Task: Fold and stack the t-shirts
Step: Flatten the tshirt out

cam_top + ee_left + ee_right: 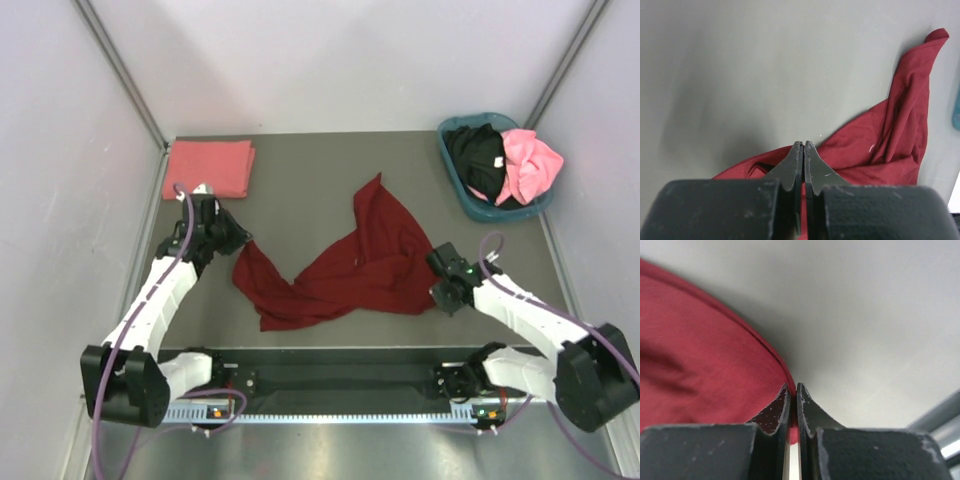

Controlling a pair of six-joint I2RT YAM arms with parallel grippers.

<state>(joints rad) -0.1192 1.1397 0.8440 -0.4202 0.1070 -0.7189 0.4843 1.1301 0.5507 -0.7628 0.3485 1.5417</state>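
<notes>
1. Teal basket (492,213) in the far right corner: black t-shirt (478,158) and bright pink t-shirt (530,168) heaped inside.
2. Salmon-pink t-shirt (208,168) lies folded, far left.
3. Maroon t-shirt (365,262) sprawls crumpled across the middle of the surface (300,170).
4. Left pincer (803,144) clamped tight on its left corner — right pincer (793,386) pinched closed on its right hem.

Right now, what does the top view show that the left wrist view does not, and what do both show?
Only the top view: the folded salmon shirt at the far left, and the black shirt and pink shirt at the far right. Only the left wrist view: the left gripper close up, its jaws shut on red cloth. Both: the maroon shirt lying crumpled on the grey table.
</notes>
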